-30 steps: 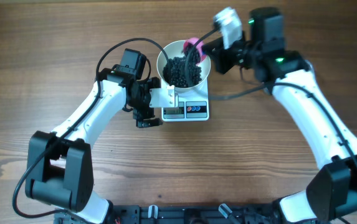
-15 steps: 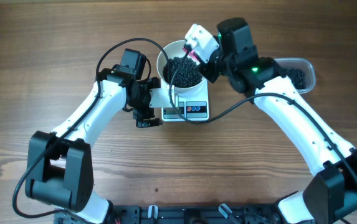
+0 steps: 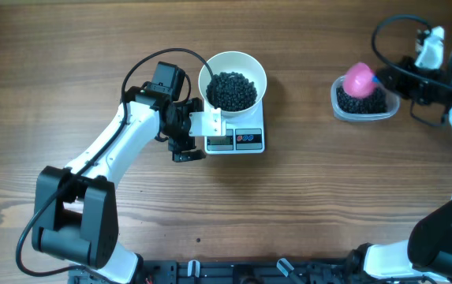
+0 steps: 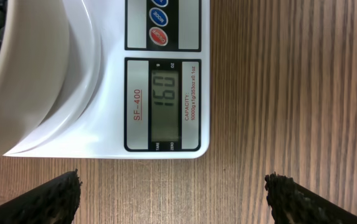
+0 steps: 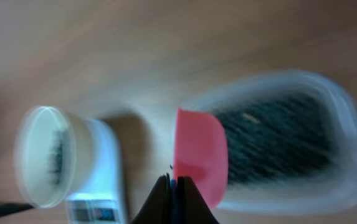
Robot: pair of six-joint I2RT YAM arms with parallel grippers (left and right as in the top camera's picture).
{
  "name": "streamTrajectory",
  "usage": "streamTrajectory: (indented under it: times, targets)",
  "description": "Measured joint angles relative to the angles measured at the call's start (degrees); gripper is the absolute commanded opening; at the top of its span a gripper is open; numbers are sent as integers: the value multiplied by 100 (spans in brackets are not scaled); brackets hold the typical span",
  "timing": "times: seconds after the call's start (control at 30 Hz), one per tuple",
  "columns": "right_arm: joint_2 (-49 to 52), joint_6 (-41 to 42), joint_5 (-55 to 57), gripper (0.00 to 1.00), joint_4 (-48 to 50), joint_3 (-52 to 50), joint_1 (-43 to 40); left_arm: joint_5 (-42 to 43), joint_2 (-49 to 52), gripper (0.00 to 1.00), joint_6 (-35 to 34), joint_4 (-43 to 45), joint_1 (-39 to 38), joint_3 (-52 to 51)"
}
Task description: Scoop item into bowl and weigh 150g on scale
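The white bowl [image 3: 233, 56] sits on the scale [image 3: 247, 141] and holds a heap of black item pieces [image 3: 233, 89]. In the left wrist view the scale's display [image 4: 165, 103] reads 160, beside the bowl's wall [image 4: 35, 81]. My left gripper [image 3: 186, 144] [image 4: 173, 194] stands wide open just left of the scale's front, with only bare wood between its fingers [image 4: 48, 199]. My right gripper [image 3: 389, 77] [image 5: 173, 184] is shut on the handle of the pink scoop [image 3: 359, 77] [image 5: 200, 152]. The scoop hangs over the clear tub [image 3: 338, 106] at the far right.
The clear tub [image 5: 347, 118] holds more black pieces [image 5: 271, 137]. The right wrist view is blurred by motion and also shows the bowl [image 5: 41, 155] and the scale [image 5: 105, 180] at its left. Bare wooden tabletop [image 3: 304, 181] lies between scale and tub.
My right arm has swung away from the bowl to the far right, carrying the pink scoop to the tub. The left arm, bowl and scale have not moved.
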Motion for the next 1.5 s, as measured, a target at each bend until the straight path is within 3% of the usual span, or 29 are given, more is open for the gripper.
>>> streamTrajectory:
  times: [0.1,0.23,0.5,0.63,0.83,1.13,1.5]
  targets:
    - [0,-409,1123,4,-229,-2,-50,0,0,100,2,-2,0,0]
    - [2,-704,2109,4,315,-28,-50,0,0,100,0,-2,0,0]
    - [492,-1150,2387,4,866,-660,704,0,0,100,0,0,0,0]
    - [564,-957,2583,4,739,-597,885,0,0,100,0,0,0,0]
    - [691,-713,1491,4,581,-560,804,0,0,100,0,-2,0,0]
    - [811,-643,-144,4,684,-686,-96,0,0,100,0,0,0,0]
    - [822,20,-507,4,719,-702,-595,0,0,100,0,-2,0,0]
